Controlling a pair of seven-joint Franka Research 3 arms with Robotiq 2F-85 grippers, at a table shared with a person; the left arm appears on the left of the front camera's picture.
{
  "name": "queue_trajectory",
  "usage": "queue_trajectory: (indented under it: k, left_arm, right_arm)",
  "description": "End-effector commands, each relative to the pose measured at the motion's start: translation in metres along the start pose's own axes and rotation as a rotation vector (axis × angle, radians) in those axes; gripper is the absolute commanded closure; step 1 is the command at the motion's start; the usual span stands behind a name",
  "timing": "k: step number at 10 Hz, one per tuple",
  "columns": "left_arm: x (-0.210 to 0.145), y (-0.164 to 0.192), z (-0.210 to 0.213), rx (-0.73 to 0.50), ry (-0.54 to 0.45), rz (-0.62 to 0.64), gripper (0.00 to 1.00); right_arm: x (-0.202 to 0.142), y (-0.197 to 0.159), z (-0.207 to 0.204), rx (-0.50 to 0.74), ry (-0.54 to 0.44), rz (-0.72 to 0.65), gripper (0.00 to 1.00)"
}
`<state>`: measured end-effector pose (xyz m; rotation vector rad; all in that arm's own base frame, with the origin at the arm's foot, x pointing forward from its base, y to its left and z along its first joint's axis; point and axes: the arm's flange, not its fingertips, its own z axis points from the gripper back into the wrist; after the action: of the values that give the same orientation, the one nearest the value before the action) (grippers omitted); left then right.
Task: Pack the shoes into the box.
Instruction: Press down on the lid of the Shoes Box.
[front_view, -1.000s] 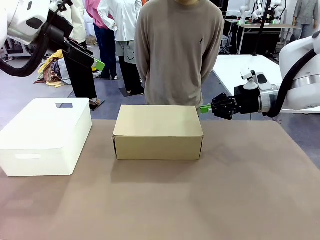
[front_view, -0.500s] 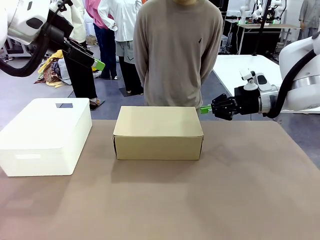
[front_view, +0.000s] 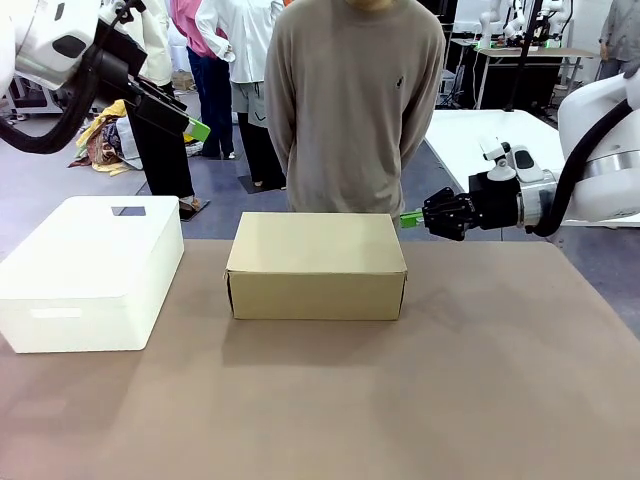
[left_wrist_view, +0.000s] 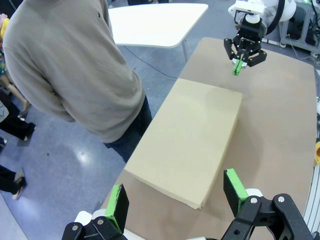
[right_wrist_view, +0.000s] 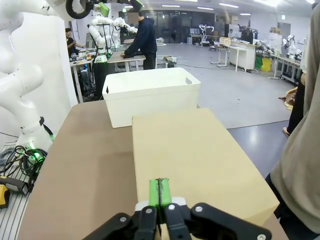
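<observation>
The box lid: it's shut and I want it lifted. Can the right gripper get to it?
Probably yes: the right gripper, shut, sits at the box top's far right corner, nothing between.

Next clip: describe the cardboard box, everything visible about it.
The box is plain tan cardboard, rectangular, with its lid shut flat, so nothing inside shows. It sits level on the brown table, long side toward the robot, right of the white bin with a gap between. The closed right end effector is at its far right corner; contact is unclear.

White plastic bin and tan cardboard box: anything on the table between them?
Nothing. In the front view, only a bare strip of brown tabletop separates the white plastic bin from the closed tan cardboard box.
</observation>
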<state>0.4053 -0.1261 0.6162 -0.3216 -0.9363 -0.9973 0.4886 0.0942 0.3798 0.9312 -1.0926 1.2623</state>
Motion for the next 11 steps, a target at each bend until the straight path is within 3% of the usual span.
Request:
queue_trajectory:
  k: [1,3,5,10,11]
  left_arm:
    - [-0.002,0.003,-0.001,-0.018,-0.021,-0.013,0.0]
    - [-0.002,0.003,-0.001,-0.018,-0.021,-0.013,0.0]
    - [-0.002,0.003,-0.001,-0.018,-0.021,-0.013,0.0]
    - [0.0,0.0,0.0,0.0,0.0,0.0,0.0]
    - [0.002,-0.002,-0.003,-0.006,0.025,0.026,0.0]
  right_arm:
    - [0.0,0.0,0.0,0.0,0.0,0.0,1.0]
    - [0.032,0.018,0.012,-0.048,0.034,-0.101,1.0]
    - [0.062,0.042,0.019,-0.124,0.157,-0.117,1.0]
    - [0.096,0.078,0.022,-0.203,0.352,-0.205,0.02]
    - [0.103,0.084,0.024,-0.221,0.373,-0.202,0.0]
